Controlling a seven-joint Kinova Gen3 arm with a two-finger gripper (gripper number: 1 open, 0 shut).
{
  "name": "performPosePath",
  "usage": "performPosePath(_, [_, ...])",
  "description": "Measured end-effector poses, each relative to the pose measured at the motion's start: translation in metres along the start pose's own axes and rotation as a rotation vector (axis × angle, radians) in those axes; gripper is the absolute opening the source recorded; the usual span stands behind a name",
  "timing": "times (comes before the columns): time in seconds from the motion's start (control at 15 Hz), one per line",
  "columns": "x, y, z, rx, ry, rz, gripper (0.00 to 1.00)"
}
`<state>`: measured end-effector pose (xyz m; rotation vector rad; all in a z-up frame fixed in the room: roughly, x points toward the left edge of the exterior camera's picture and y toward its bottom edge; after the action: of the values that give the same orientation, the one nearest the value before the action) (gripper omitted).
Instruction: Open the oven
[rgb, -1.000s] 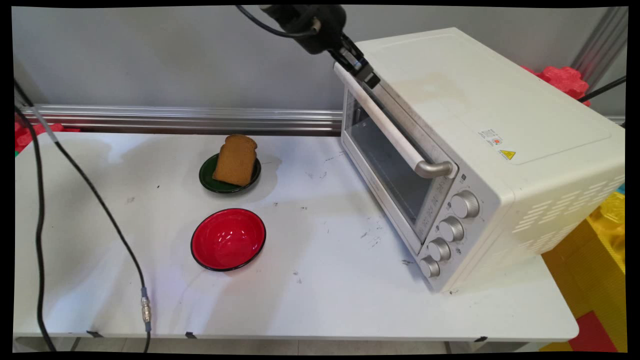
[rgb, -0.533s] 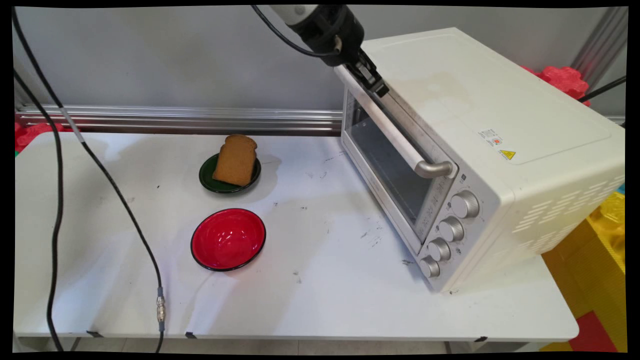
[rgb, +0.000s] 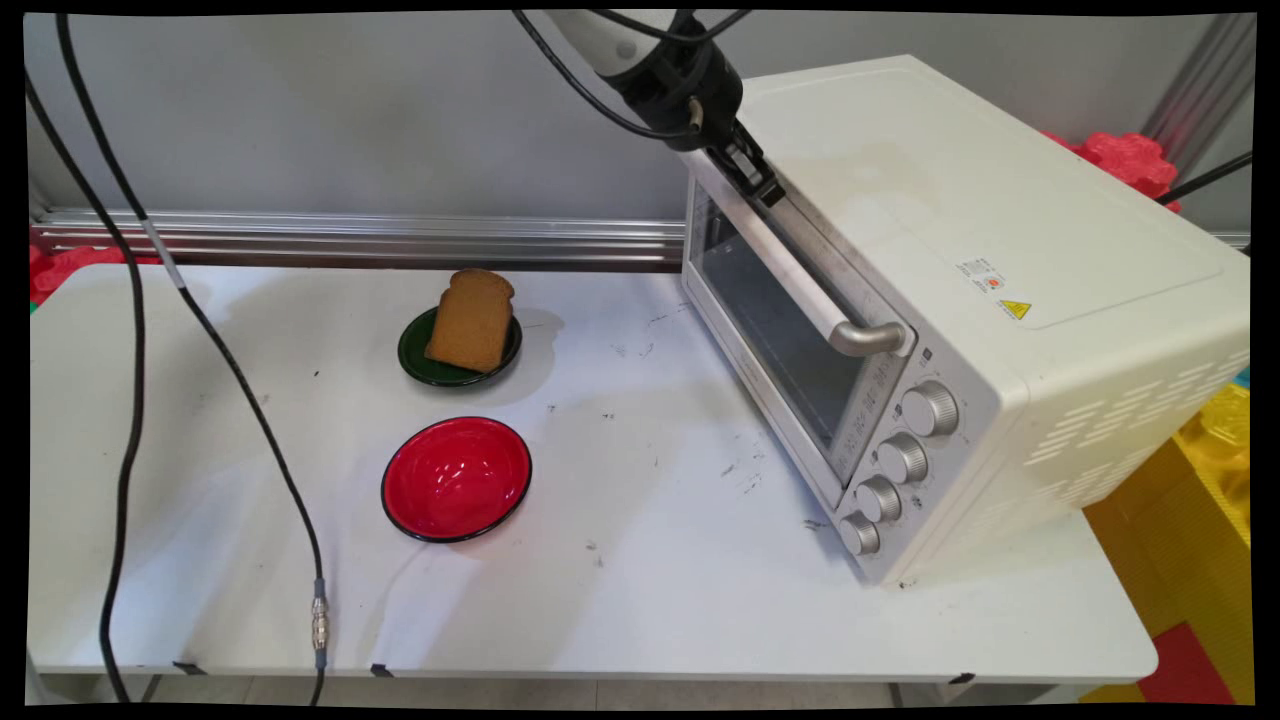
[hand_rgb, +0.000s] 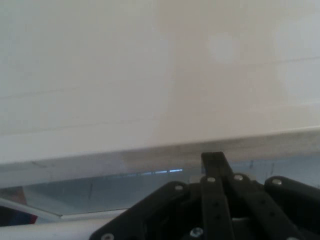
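With our gripper (rgb: 757, 182) apparently pinched shut at the far end of the toaster oven (rgb: 960, 300) door handle (rgb: 800, 290), we should pull outward and down along the door's hinge arc, slowly.

1. The arm (rgb: 600, 30) shows a white, rounded link at the top edge of the main view.
2. Below it sits a black, bulbous wrist housing (rgb: 685, 85) with a small pale connector on its side.
3. The gripper (rgb: 755, 180) is black, narrow and made of jointed links.
4. Black cables (rgb: 135, 330) hang in long loops; one carries a grey band and a metal inline connector (rgb: 319, 622).
5. In the hand view the black linkage (hand_rgb: 215, 210) has flat bars joined by silver screws.
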<state>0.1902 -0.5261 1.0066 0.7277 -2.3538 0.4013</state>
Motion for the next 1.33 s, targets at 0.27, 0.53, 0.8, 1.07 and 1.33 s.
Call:
performPosePath(0.27, [-0.004,0.000,0.008,0.003,-0.011,0.004,0.00])
performPosePath(0.53, [-0.008,0.000,0.013,0.003,-0.020,0.010,0.00])
performPosePath(0.8, [-0.013,0.000,0.016,0.002,-0.027,0.017,0.00])
performPosePath(1.07, [-0.023,-0.001,0.014,-0.004,-0.041,0.030,0.00])
performPosePath(1.33, [-0.039,-0.004,0.009,-0.011,-0.057,0.048,0.00])
